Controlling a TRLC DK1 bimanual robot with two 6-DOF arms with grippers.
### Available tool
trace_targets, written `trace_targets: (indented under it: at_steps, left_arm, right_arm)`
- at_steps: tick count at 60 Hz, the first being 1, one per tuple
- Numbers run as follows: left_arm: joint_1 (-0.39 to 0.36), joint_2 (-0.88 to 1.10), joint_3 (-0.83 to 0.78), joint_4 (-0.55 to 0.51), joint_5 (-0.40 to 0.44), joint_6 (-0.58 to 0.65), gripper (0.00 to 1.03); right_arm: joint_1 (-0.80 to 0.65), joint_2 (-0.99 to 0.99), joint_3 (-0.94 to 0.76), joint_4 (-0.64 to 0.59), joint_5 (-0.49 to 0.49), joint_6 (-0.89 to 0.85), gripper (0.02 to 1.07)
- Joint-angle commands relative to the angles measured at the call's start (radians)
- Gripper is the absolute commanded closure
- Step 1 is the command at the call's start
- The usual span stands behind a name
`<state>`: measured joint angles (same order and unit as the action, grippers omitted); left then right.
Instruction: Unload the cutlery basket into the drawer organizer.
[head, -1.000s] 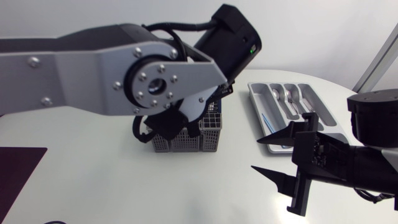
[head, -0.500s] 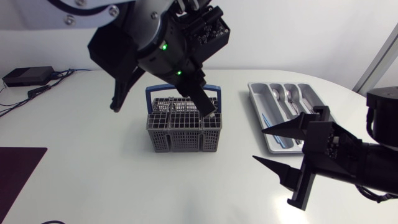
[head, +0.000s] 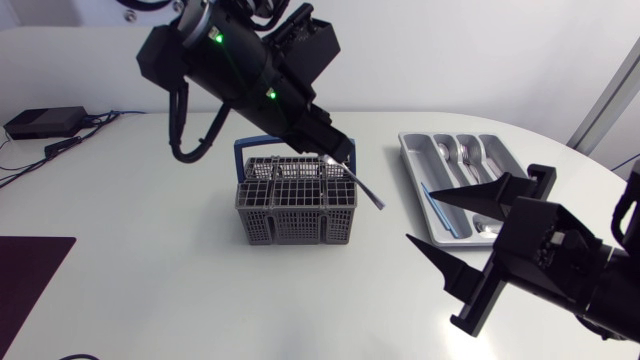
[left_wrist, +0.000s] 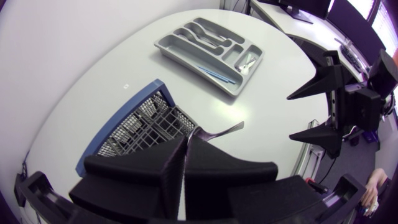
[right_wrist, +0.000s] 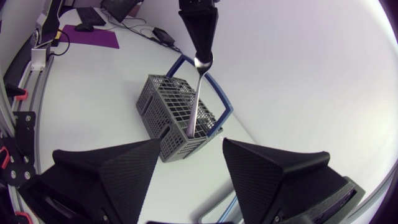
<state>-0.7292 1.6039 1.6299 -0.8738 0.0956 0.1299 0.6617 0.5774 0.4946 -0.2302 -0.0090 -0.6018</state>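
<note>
A grey cutlery basket (head: 297, 208) with a blue handle stands mid-table, also seen in the wrist views (left_wrist: 142, 127) (right_wrist: 177, 112). My left gripper (head: 336, 152) hangs just above its right rear corner, shut on the broad end of a silver utensil (head: 366, 190) (left_wrist: 219, 131) (right_wrist: 196, 93). The utensil's handle slants down toward the right, past the basket's rim. The grey drawer organizer (head: 412, 160) (left_wrist: 180, 55) lies to the right with silver cutlery in its compartments. My right gripper (head: 420, 222) (right_wrist: 186, 177) is held open, with nothing between its fingers, at the front right, pointing at the basket.
A thin blue item (head: 440, 215) lies in the organizer's long front compartment. A black box with cables (head: 40, 122) sits at the back left, and a dark purple mat (head: 30, 270) at the left edge.
My left arm swung up and back from in front of the camera, and its gripper has drawn the utensil out of the basket. My right gripper drifted slightly right and higher.
</note>
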Motion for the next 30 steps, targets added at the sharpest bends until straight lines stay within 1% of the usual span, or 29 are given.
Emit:
trace_targets:
  at_steps: [1, 12, 19, 22, 30]
  left_arm:
    - [0.024, 0.037, 0.036, -0.007, 0.067, -0.055, 0.88]
    - [0.057, 0.08, 0.047, -0.007, 0.199, -0.088, 0.88]
    - [0.063, 0.1, 0.061, -0.007, 0.236, -0.098, 0.88]
    - [0.068, 0.103, 0.064, -0.005, 0.251, -0.101, 0.88]
    - [0.079, 0.116, 0.071, -0.002, 0.271, -0.101, 0.88]
  right_arm:
    - [0.024, 0.015, -0.037, 0.049, 0.037, 0.036, 0.34]
    - [0.084, 0.084, -0.053, 0.15, 0.121, 0.033, 0.35]
    - [0.096, 0.148, -0.051, 0.219, 0.138, 0.036, 0.36]
    - [0.099, 0.185, -0.048, 0.258, 0.144, 0.039, 0.39]
    - [0.099, 0.263, -0.041, 0.339, 0.153, 0.039, 0.45]
